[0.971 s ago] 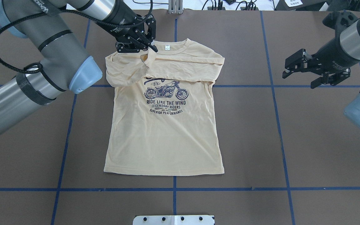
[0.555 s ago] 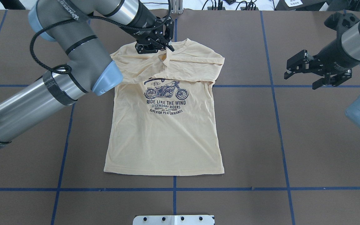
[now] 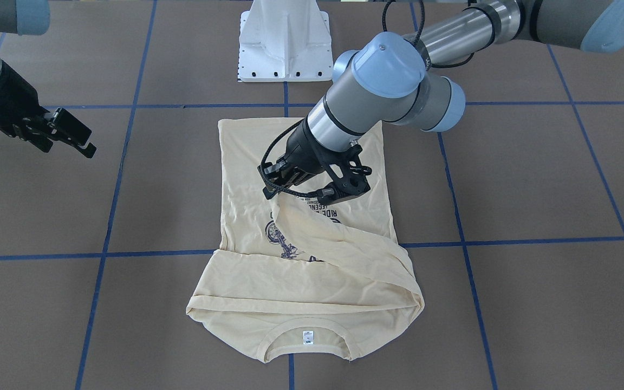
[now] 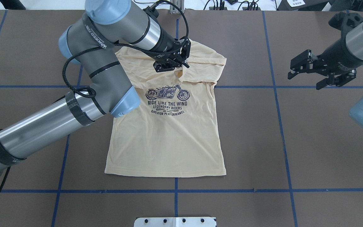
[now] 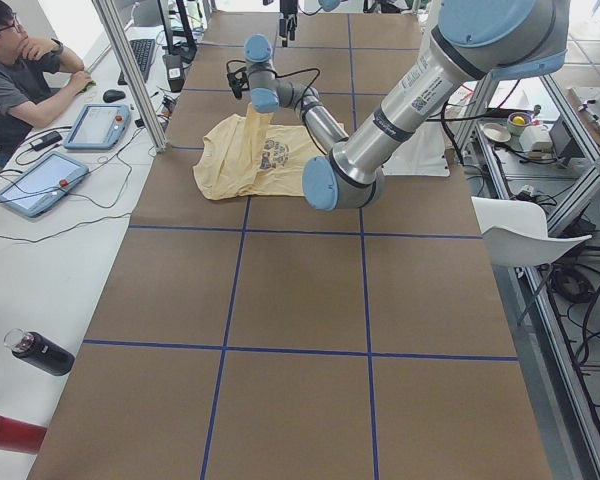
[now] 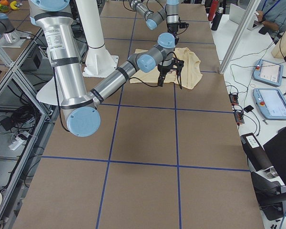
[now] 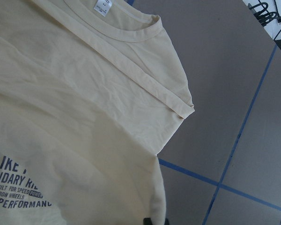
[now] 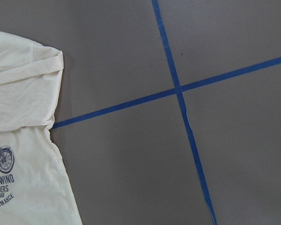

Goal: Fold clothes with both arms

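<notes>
We find the shirt (image 4: 165, 142) print-up mid-bench (image 4: 295, 142), its hem nearest the robot, flat but for one sleeve. Brown bench shows wide beyond every edge. Over the chest, the left pincer (image 4: 176, 67) is clamped on a sleeve (image 3: 344, 244) end, held above the print. The right pincer (image 4: 304, 80) hangs agape, well apart from the shirt. In the overhead view the left arm hides the collar (image 3: 306, 330).

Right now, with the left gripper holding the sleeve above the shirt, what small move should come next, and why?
Probably lower the left gripper toward the shirt: it holds the sleeve lifted, drawn diagonally across the chest, not yet lying flat. The right gripper hangs open, off the cloth.
</notes>
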